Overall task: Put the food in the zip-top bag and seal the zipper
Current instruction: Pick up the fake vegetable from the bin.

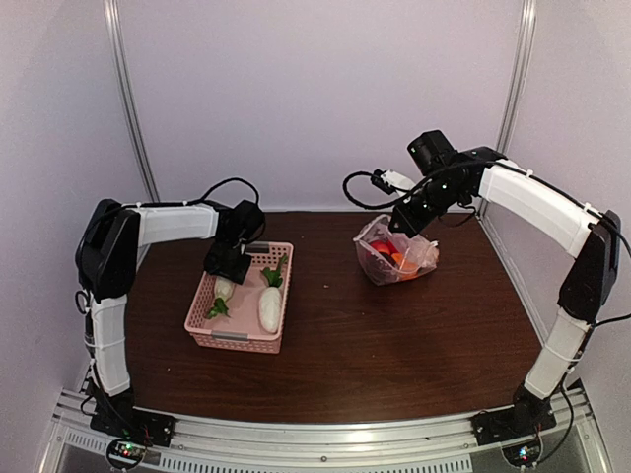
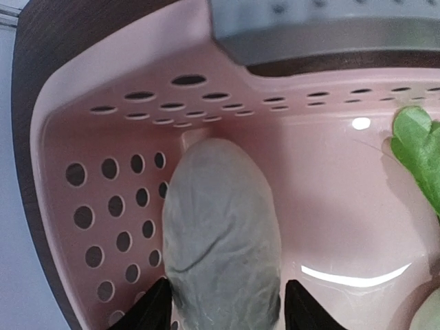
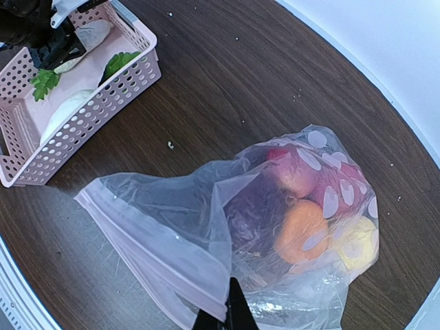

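The pink basket (image 1: 240, 340) holds two white radishes with green leaves. My left gripper (image 1: 229, 268) reaches down into it. Its jaws stand open on either side of one radish (image 2: 220, 234), with a thin gap on the right side. The other radish (image 1: 269, 308) lies beside it. My right gripper (image 3: 230, 309) is shut on the upper edge of the zip-top bag (image 3: 206, 227) and holds its mouth up. The zipper (image 3: 130, 234) is a pale strip along that open mouth. Inside the bag lie a red piece (image 3: 295, 172), a maroon one (image 3: 258, 213), an orange one (image 3: 302, 230) and a yellow one (image 3: 357, 244).
The basket (image 3: 96, 113) stands at the table's left, the bag (image 1: 394, 258) at the back right, with bare dark wood between them. A green leaf (image 2: 416, 148) lies against the basket floor to the right of my left fingers. White walls close the back and sides.
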